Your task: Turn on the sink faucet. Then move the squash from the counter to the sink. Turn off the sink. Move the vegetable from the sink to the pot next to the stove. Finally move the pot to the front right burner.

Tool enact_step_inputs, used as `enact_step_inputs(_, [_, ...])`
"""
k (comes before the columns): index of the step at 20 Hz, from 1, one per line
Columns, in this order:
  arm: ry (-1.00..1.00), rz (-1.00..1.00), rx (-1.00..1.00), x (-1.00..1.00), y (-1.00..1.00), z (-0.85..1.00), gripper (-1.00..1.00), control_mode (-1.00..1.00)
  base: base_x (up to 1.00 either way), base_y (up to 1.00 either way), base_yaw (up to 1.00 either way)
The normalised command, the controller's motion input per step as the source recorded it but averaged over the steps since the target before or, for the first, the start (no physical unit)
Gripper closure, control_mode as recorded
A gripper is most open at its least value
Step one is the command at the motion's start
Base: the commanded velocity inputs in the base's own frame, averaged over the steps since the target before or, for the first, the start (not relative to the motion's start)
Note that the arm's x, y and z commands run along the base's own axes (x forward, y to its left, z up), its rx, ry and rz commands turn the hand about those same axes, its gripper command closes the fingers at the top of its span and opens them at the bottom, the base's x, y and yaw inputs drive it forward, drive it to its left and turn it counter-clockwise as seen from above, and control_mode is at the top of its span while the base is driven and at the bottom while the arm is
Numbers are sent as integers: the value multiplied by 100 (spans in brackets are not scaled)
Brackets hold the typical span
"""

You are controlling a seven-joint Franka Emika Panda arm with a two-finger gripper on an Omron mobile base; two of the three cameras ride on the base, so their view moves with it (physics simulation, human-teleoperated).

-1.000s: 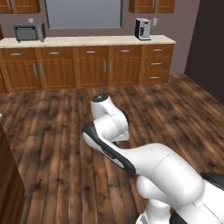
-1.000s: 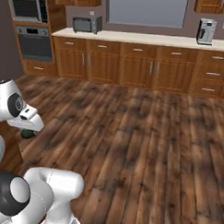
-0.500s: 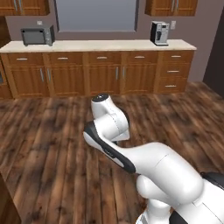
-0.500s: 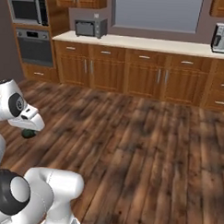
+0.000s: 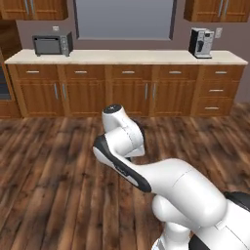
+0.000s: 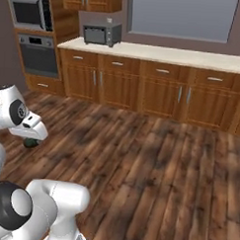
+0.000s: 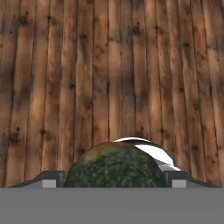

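Observation:
In the hand view a round, dark green mottled squash [image 7: 114, 166] sits between the two fingertips of my gripper [image 7: 113, 180], which is shut on it above bare wood flooring. In the right base view the hand hangs low at the far left, and the squash [image 6: 28, 143] shows as a dark lump under it. A beige counter [image 5: 122, 56] over brown cabinets runs along the far wall. The sink, its faucet, the stove and the pot are out of view.
A toaster oven [image 5: 52, 44] and a coffee machine [image 5: 201, 42] stand on the far counter. A built-in microwave [image 6: 30, 11] and wall oven [image 6: 39, 54] stand in a tall cabinet at the left end of the counter. Open wooden floor [image 6: 155, 158] lies between me and the cabinets.
The whole scene has slid to the right in both base views, so the base has turned. The arm keeps the same pose, with the squash still in the gripper.

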Motion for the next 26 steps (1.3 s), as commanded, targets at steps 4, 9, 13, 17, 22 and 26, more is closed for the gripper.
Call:
enact_step_inputs(4, [0,0,0,0,0,0,100,100,85,0,33])
enact_step_inputs(9, [0,0,0,0,0,0,100,100,68,-5,38])
enact_step_inputs(13, [0,0,0,0,0,0,100,100,65,-25,44])
enact_step_inputs(17, [0,0,0,0,0,0,100,100,67,-22,47])
enact_step_inputs(22, [0,0,0,0,0,0,100,100,74,-13,50])
enact_step_inputs(26, [0,0,0,0,0,0,100,100,71,-16,54])
